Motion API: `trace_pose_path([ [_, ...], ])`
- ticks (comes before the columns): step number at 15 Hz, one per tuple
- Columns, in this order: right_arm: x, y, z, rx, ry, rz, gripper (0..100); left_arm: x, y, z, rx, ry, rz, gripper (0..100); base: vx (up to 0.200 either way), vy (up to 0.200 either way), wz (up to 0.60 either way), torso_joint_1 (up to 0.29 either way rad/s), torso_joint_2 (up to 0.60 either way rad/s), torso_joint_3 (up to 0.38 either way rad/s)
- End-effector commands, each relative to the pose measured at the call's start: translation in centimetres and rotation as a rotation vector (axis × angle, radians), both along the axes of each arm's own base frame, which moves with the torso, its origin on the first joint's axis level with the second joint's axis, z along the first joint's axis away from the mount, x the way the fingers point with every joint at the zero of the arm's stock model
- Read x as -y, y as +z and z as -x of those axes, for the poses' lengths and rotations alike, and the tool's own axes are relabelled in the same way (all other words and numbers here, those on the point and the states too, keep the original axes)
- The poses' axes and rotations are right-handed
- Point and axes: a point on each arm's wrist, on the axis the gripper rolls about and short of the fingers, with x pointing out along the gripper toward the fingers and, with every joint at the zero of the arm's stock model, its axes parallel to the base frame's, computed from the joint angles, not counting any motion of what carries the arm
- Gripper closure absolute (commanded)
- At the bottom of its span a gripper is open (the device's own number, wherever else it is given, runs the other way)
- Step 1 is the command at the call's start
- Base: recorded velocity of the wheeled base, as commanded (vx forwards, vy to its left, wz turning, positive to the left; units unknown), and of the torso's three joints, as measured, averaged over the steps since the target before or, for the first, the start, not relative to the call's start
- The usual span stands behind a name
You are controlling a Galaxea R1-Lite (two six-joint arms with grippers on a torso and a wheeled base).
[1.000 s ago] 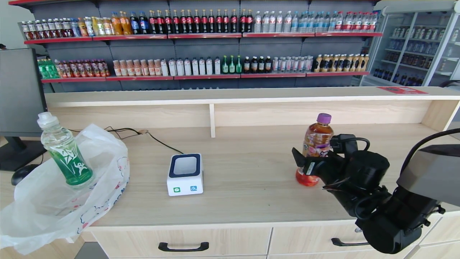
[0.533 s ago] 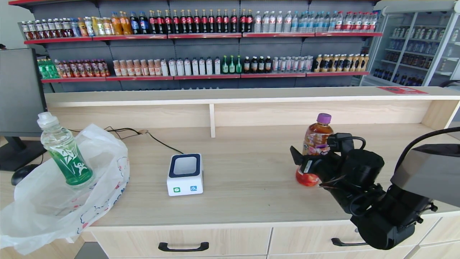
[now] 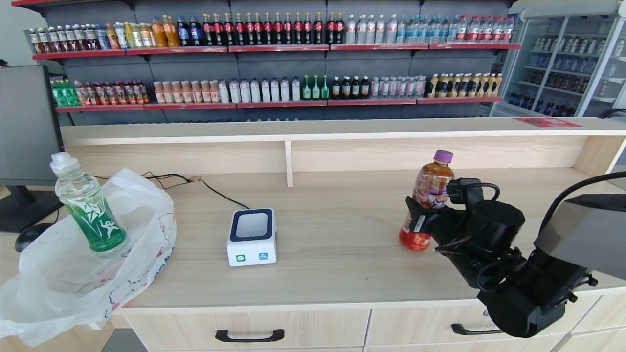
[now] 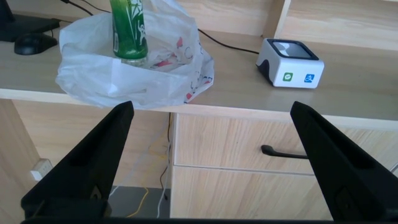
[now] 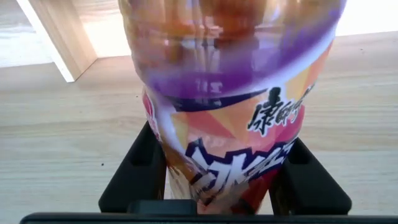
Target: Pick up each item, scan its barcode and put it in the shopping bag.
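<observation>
Purple-capped tea bottle (image 3: 430, 195) is clamped at its lower half in the right tool (image 3: 423, 216), whose two dark fingers press against the label on either side, as the right wrist view (image 5: 224, 180) shows close up. Half a second ago those fingers stood spread around the bottle while it stood upright on the desk (image 3: 342, 264). Now they have shut on it, and the bottle leans with its cap a little higher, so the grasp looks made and the lift looks just begun. By my reading, the next step is the carry to the scanner (image 3: 252, 237), which sits well apart toward the robot's left.

Further out, the shopping bag (image 3: 73, 274) lies open at the desk's left end with a green bottle (image 3: 88, 210) standing in it. The left tool (image 4: 211, 165) hangs wide open and empty at about desk height, just in front of the desk.

In the head view the far finger is hidden behind the bottle. Whether the base has cleared the desk is hard to judge. A pale strip on the label near the finger may be the barcode, but I cannot tell.
</observation>
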Motion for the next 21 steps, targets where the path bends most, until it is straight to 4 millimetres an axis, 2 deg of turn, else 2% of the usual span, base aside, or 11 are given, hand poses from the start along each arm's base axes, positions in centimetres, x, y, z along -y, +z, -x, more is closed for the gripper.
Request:
trace_pose_path([
  [1, 0.1, 0.7, 0.2, 0.019, -0.001, -0.007, 100, 0.0, 0.0, 0.0, -0.001, 0.001, 0.0, 0, 0.0, 0.0, 0.0, 0.0, 0.0, 0.0],
  [10, 1.2, 2.8, 0.7, 0.074, -0.026, -0.036, 100, 0.0, 0.0, 0.0, -0.001, 0.0, 0.006, 0, 0.0, 0.0, 0.0, 0.0, 0.0, 0.0],
  [13, 1.5, 4.8, 2.0, 0.123, -0.023, -0.053, 100, 0.0, -0.1, 0.0, -0.01, -0.003, 0.006, 0, 0.0, 0.0, 0.0, 0.0, 0.0, 0.0],
  [17, -0.6, 6.7, 4.0, 0.17, 0.063, -0.094, 100, 0.0, -0.1, 0.0, -0.013, -0.003, 0.003, 0, 0.0, 0.0, 0.0, 0.0, 0.0, 0.0],
  [21, -3.5, 8.9, 7.3, 0.224, 0.198, -0.132, 100, 0.0, -0.1, 0.0, -0.011, -0.003, 0.005, 0, 0.0, 0.0, 0.0, 0.0, 0.0, 0.0],
])
